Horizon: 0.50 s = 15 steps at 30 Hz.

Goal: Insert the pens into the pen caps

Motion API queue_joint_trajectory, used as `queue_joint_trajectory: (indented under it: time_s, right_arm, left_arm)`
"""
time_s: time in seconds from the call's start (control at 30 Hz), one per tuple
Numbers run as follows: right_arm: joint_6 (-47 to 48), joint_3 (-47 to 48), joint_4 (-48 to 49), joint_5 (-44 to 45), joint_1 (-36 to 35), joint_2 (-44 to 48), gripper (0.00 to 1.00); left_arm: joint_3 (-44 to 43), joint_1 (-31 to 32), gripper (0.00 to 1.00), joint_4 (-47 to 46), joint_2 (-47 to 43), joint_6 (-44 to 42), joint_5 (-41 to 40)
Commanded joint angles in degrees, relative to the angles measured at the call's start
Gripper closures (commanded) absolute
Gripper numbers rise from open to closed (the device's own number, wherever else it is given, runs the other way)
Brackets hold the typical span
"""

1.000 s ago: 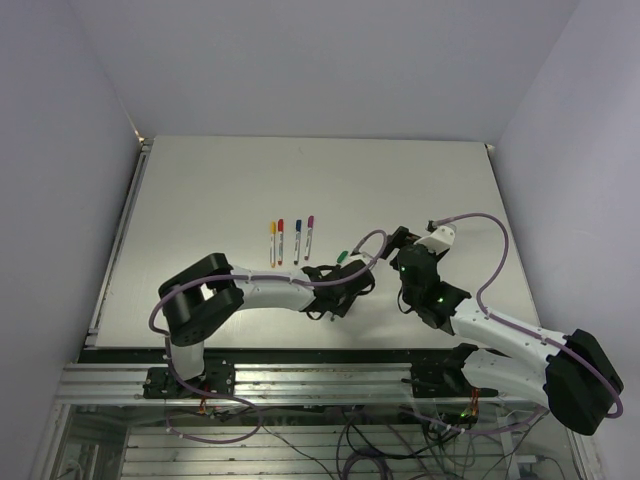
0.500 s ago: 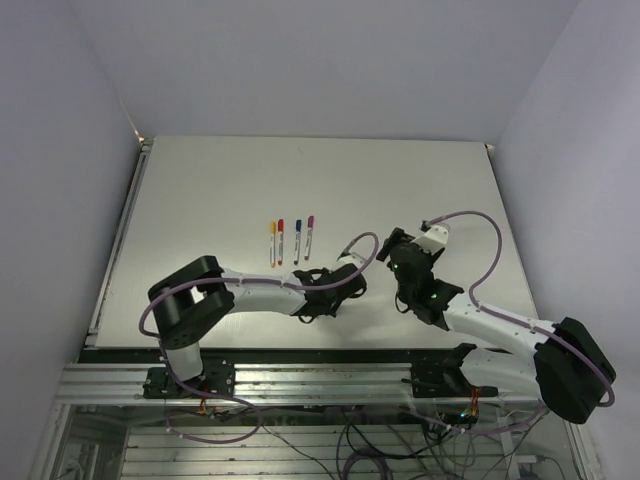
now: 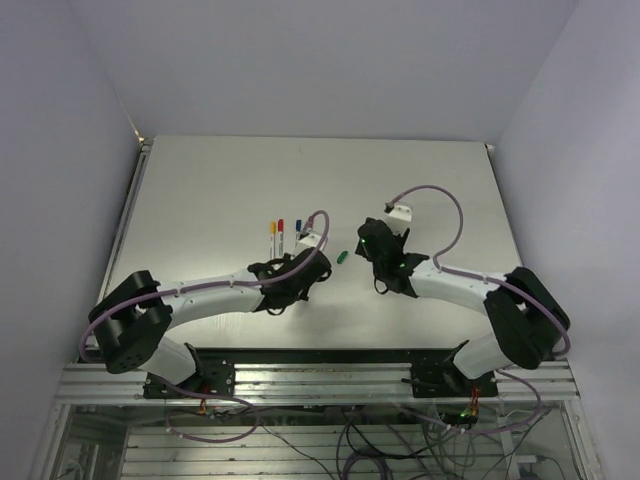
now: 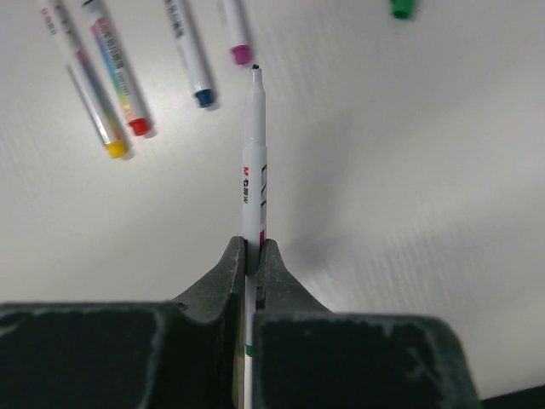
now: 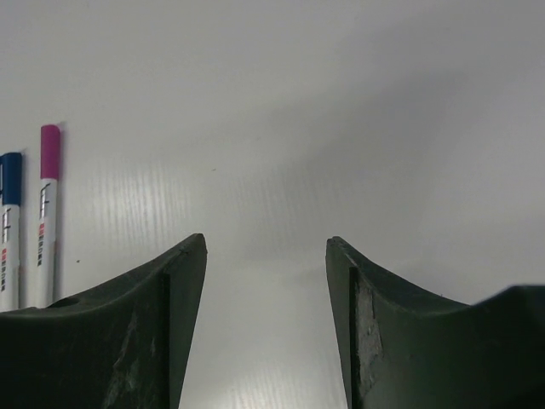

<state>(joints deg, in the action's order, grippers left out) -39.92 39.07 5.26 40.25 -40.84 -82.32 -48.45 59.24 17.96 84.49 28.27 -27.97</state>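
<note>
The uncapped pen [image 4: 254,162] is a thin, stiff, pale plastic stick with a dark writing tip. It should be very light, and smooth enough to swivel or slide in a pinch. It is clamped on the rear part of its barrel by the left tool [image 4: 253,256], whose jaws are closed tight on it, with the tip pointing out over the middle of the tabletop [image 3: 430,180]. That hold leaves the front length free, which suits pushing it into a cap. The green cap [image 4: 402,8] lies loose near the middle of the tabletop, between the two tools and well apart from the tip. Small and light, it would likely skid unless gripped across its sides. The right tool [image 5: 266,243] hangs near it with jaws parted, holding nothing. Four capped pens [image 4: 139,126] lie in a row on the side toward the left edge.
</note>
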Motion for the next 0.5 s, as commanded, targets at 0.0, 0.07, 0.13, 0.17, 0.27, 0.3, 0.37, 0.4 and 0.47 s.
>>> queue_joint_trajectory:
  time_s: [0.0, 0.07, 0.13, 0.17, 0.27, 0.3, 0.37, 0.4, 0.47]
  right_arm:
    - [-0.04, 4.81, -2.36, -4.67, -0.03, -5.23, 0.43]
    - [-0.29, 6.26, -2.72, -5.67, -0.22, -7.34, 0.44]
    - [-0.77, 7.51, -3.2, -6.54, -0.36, -9.22, 0.45]
    - [-0.97, 8.12, -3.35, -7.11, -0.46, -10.0, 0.46]
    - [-1.53, 9.35, -3.27, -8.62, -0.7, -12.5, 0.47]
    - [-1.76, 9.59, -3.16, -9.11, -0.79, -13.1, 0.47]
    - [-2.18, 10.06, -3.15, -9.46, -1.2, -14.05, 0.49]
    - [-2.45, 10.32, -3.27, -9.55, -1.36, -14.54, 0.49]
    - [-2.93, 10.77, -3.49, -9.85, -1.77, -15.17, 0.5]
  left_arm:
    - [3.08, -4.04, 0.93, -0.41, -2.75, 1.61, -0.71]
    - [4.03, -5.21, 0.93, -0.82, -4.04, 1.61, -0.2]
    - [4.76, -6.13, 0.93, -0.95, -5.1, 1.62, 0.05]
    - [5.1, -6.66, 0.93, -1.12, -5.45, 1.49, 0.22]
    - [6.02, -7.89, 0.93, -1.69, -6.35, 1.26, 0.98]
    - [6.26, -8.25, 0.93, -1.97, -6.62, 1.23, 1.34]
    - [7.09, -8.76, 0.93, -2.84, -7.14, 1.32, 1.63]
    - [7.58, -9.11, 0.93, -3.43, -7.48, 1.52, 1.87]
    - [8.48, -9.73, 0.93, -4.76, -8.03, 1.67, 2.64]
